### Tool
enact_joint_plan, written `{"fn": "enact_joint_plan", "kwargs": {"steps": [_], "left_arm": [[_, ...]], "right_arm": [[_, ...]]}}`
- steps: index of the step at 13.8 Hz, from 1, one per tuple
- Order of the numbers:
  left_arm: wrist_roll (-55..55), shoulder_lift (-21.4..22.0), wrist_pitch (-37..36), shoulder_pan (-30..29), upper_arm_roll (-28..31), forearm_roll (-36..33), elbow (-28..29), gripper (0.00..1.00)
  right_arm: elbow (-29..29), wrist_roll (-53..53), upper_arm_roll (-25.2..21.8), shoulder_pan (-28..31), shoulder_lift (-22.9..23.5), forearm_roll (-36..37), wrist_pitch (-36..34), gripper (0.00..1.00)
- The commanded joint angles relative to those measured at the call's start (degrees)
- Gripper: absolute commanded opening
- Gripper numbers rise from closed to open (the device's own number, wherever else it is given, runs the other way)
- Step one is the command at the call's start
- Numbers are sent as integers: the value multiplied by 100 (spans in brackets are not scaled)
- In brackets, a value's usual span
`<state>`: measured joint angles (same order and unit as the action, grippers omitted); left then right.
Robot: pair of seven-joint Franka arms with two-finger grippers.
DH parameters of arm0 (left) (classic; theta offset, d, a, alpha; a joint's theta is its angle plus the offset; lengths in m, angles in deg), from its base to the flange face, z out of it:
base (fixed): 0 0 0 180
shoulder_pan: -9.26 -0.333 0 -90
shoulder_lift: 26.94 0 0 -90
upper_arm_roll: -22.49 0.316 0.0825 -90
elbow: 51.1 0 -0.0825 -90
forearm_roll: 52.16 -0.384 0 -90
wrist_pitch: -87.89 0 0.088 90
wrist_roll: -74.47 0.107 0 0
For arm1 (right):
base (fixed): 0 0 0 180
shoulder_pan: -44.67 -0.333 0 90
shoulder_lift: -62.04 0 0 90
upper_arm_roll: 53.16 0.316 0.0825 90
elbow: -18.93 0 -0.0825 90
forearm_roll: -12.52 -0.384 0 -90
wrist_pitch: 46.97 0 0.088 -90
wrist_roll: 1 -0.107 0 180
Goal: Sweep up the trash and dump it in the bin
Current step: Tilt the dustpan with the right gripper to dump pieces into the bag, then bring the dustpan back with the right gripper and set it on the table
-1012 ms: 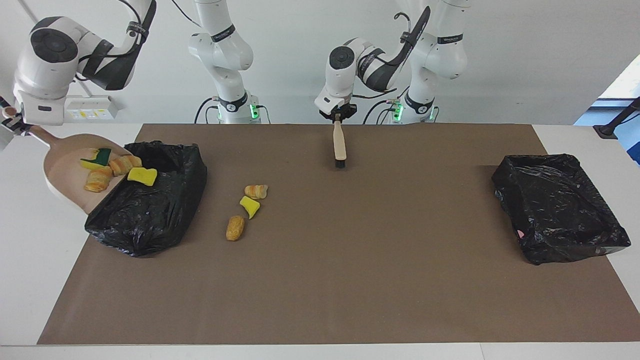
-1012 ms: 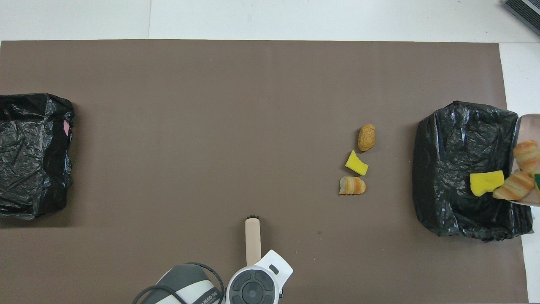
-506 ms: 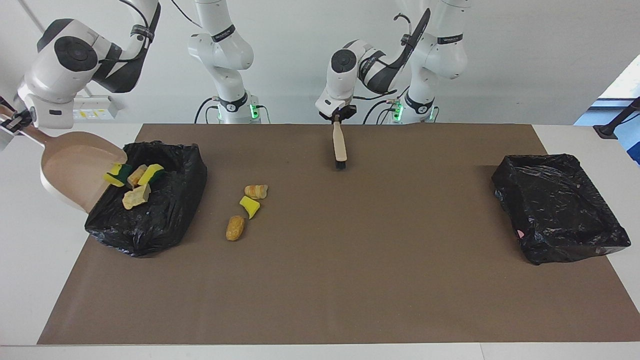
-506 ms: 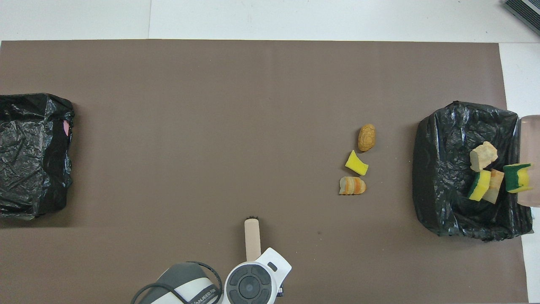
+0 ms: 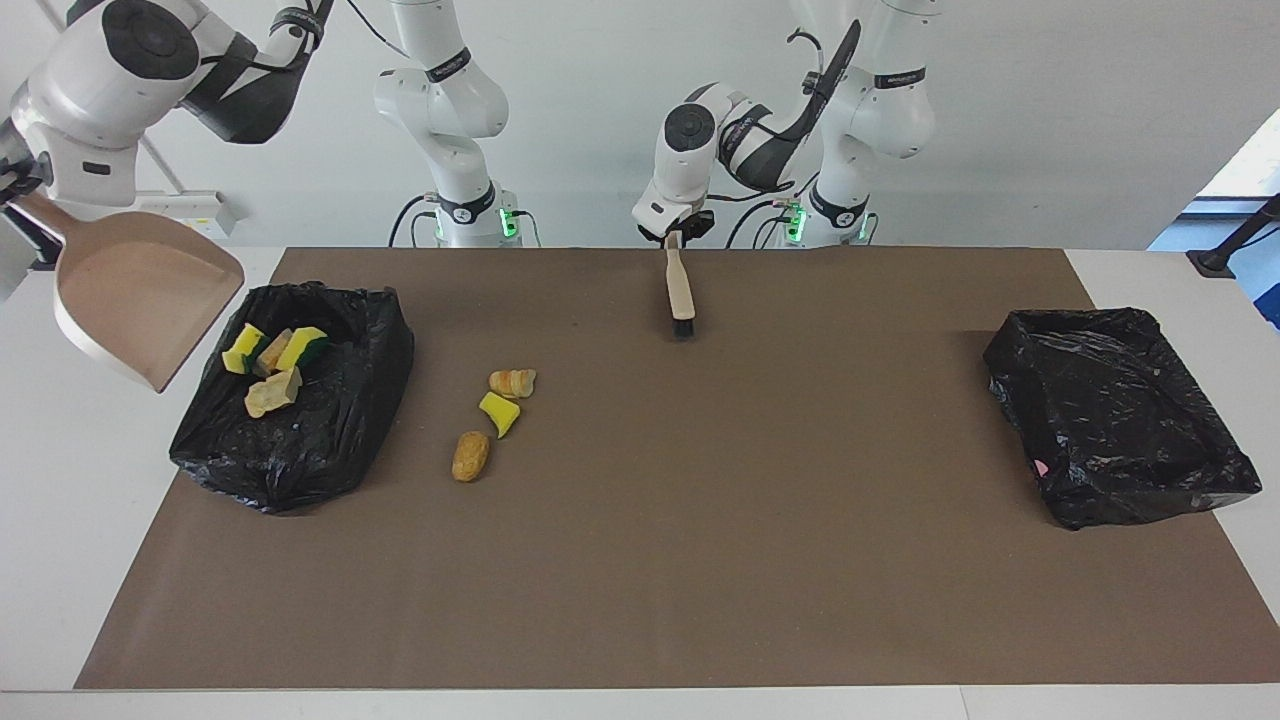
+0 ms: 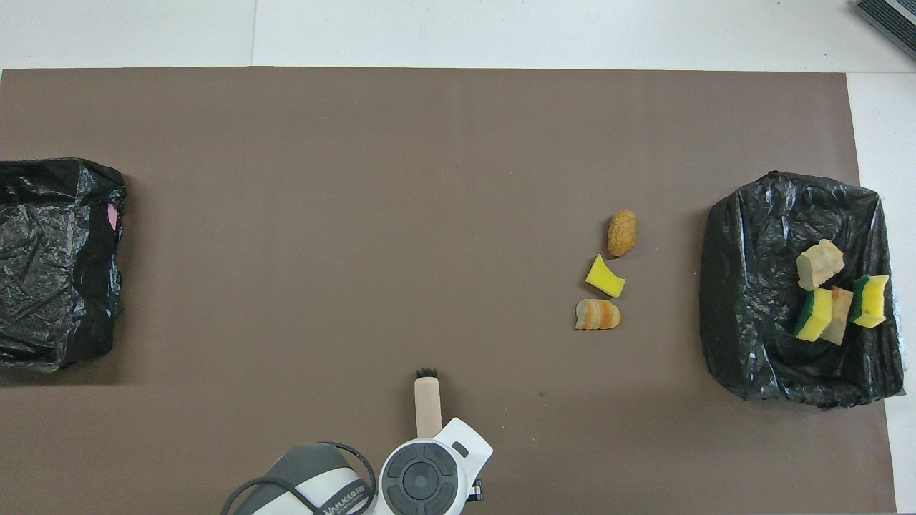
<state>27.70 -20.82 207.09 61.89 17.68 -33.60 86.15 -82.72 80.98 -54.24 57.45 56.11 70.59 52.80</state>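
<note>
Three bits of trash lie on the brown mat beside the bin: a striped toy bread (image 5: 512, 383) (image 6: 597, 315), a yellow sponge piece (image 5: 499, 413) (image 6: 605, 277) and a brown nugget (image 5: 470, 456) (image 6: 622, 232). Several more pieces (image 5: 270, 365) (image 6: 834, 300) lie inside the black-bagged bin (image 5: 300, 450) (image 6: 744, 286) at the right arm's end. My right gripper (image 5: 15, 185) is shut on the handle of the beige dustpan (image 5: 140, 300), which hangs empty and tilted in the air just off the bin's outer side. My left gripper (image 5: 675, 232) is shut on the beige brush (image 5: 680, 290) (image 6: 428, 408), whose bristles rest on the mat.
A second black-bagged bin (image 5: 1120, 420) (image 6: 50, 265) stands at the left arm's end of the table. The brown mat (image 5: 700, 560) covers most of the white table. The left arm's wrist hides its gripper in the overhead view.
The trash slid off the dustpan into the bin. The right gripper then lifted the empty dustpan up and away from the bin. The brush barely moved.
</note>
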Motion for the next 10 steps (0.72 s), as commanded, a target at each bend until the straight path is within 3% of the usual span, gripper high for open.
{"fn": "enact_joint_plan", "kwargs": {"steps": [1,3,5,7,10], "left_arm": [[106,21,7,-165,-54,122,47,64],[115,21,-19,-314,-46,122,-40,69],[194,13,-203,-542,-37,-1,-337,71],[352,-110,-431,-866,-28,-368,-812,71],[667,-102,-1020,-1429,-28,-915,-1690,72]], "right_arm": [[486,-128,607,23,22,-557,-911,0],[629,-873,1029,14,13,-1321,-1432,0],[559,-1830,1154,14,-101,-2270,-1539,0],[550,-2901,1198,-379,-101,-2905,-1557,0],[541,-5430,1216,-1013,152,-3757,-1592,0]]}}
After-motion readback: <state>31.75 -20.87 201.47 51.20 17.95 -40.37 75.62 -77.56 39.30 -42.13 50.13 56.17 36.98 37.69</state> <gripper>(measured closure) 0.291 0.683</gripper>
